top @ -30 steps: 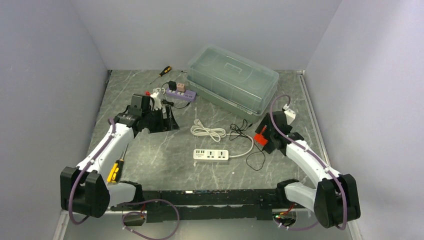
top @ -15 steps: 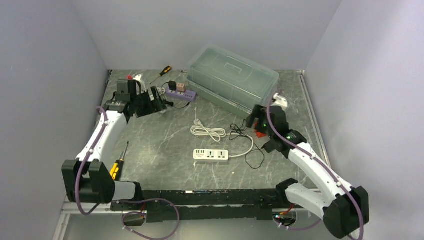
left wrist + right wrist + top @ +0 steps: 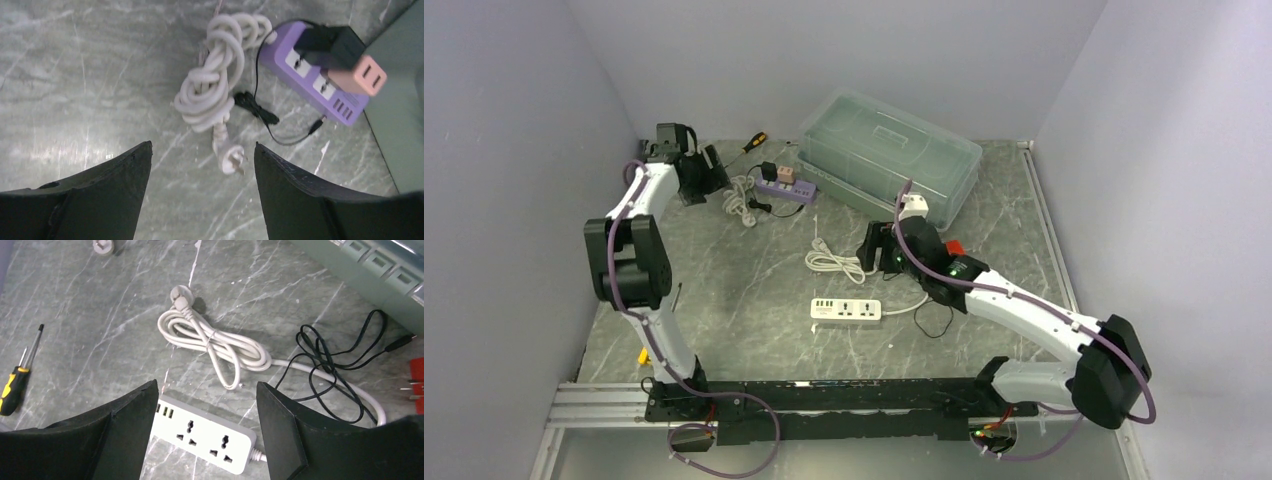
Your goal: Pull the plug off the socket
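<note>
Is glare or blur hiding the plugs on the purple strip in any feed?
Left wrist: purple strip, black plug and pink plug slightly motion-blurred but recognisable, only mild sheen on the table. Top external: evenly lit, but plugs small. Right wrist: crisp, but shows the white strip instead.

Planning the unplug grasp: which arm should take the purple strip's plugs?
Left: the left end effector hovers open beside the purple strip holding the black adapter and pink adapter; the right end effector is over the white strip, whose sockets are empty.
</note>
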`<action>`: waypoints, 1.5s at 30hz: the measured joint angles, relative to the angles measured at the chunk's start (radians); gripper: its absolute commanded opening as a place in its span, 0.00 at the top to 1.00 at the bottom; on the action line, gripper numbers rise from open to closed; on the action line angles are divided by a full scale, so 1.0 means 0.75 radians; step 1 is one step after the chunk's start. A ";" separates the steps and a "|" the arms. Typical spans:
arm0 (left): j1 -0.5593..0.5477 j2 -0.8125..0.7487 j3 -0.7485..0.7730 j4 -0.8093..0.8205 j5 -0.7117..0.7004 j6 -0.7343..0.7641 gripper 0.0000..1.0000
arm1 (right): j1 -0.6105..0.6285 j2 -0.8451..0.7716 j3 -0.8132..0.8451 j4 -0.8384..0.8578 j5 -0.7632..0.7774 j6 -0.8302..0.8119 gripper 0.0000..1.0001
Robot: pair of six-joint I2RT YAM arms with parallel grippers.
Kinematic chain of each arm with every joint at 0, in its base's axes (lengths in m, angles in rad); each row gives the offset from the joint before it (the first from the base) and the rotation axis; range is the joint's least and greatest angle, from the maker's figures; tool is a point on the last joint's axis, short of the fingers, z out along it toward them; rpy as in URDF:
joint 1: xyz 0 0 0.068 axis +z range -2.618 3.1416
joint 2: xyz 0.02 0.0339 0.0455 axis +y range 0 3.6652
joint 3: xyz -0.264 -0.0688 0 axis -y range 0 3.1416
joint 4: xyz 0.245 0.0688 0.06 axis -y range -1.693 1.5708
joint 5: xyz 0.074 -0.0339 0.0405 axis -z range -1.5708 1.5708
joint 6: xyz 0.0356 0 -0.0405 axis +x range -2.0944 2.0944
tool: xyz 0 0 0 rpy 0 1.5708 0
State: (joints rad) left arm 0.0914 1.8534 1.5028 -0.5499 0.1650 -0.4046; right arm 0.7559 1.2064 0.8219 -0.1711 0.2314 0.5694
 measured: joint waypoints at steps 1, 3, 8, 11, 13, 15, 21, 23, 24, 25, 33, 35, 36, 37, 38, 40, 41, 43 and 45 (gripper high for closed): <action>-0.002 0.048 0.042 -0.001 -0.009 0.005 0.21 | 0.009 -0.008 -0.005 0.002 -0.004 0.002 0.24; -0.002 0.116 0.106 -0.003 -0.013 0.020 0.20 | 0.018 -0.043 -0.025 -0.002 -0.006 0.005 0.23; -0.013 0.282 0.298 -0.022 -0.013 0.070 0.21 | 0.020 -0.209 -0.100 -0.045 0.036 0.021 0.23; -0.029 0.358 0.356 -0.022 -0.013 0.100 0.22 | 0.020 -0.307 -0.136 -0.087 0.077 0.035 0.31; -0.045 0.388 0.358 -0.025 -0.013 0.120 0.22 | 0.020 -0.352 -0.155 -0.110 0.103 0.050 0.38; -0.068 0.419 0.358 -0.033 -0.014 0.144 0.28 | 0.020 -0.381 -0.167 -0.130 0.117 0.069 0.44; -0.141 0.444 0.343 -0.061 -0.051 0.205 0.66 | 0.020 -0.442 -0.227 -0.175 0.149 0.114 0.56; -0.167 0.422 0.313 -0.038 -0.085 0.207 0.77 | 0.020 -0.444 -0.228 -0.189 0.160 0.119 0.57; -0.183 0.399 0.286 -0.031 -0.104 0.205 0.83 | 0.020 -0.445 -0.228 -0.193 0.169 0.119 0.57; -0.200 0.366 0.244 -0.029 -0.115 0.204 0.86 | 0.020 -0.448 -0.229 -0.195 0.173 0.119 0.57; -0.393 -0.055 -0.257 -0.125 -0.117 0.168 0.88 | 0.020 -0.466 -0.229 -0.200 0.180 0.113 0.58; -0.449 -0.185 -0.376 -0.168 -0.086 0.157 0.88 | 0.020 -0.460 -0.229 -0.200 0.180 0.111 0.58; -0.467 -0.245 -0.428 -0.179 -0.066 0.146 0.88 | 0.020 -0.454 -0.229 -0.200 0.180 0.108 0.58; -0.480 -0.306 -0.480 -0.185 -0.047 0.134 0.88 | 0.020 -0.447 -0.229 -0.200 0.180 0.106 0.58; -0.490 -0.367 -0.531 -0.193 -0.032 0.121 0.88 | 0.020 -0.438 -0.229 -0.200 0.179 0.104 0.58; -0.518 -0.496 -0.638 -0.208 -0.008 0.082 0.87 | 0.020 -0.425 -0.229 -0.199 0.178 0.103 0.58; -0.533 -0.544 -0.677 -0.216 0.002 0.062 0.87 | 0.020 -0.418 -0.229 -0.198 0.175 0.103 0.58; -0.580 -0.640 -0.756 -0.234 0.034 0.020 0.84 | 0.020 -0.403 -0.230 -0.190 0.168 0.103 0.58; -0.626 -0.707 -0.808 -0.258 0.081 -0.022 0.78 | 0.021 -0.378 -0.230 -0.172 0.157 0.103 0.58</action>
State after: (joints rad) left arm -0.3779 1.3231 0.8970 -0.7433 0.2256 -0.4210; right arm 0.7719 0.9226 0.6491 -0.3000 0.3492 0.6468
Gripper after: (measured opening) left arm 0.153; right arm 0.420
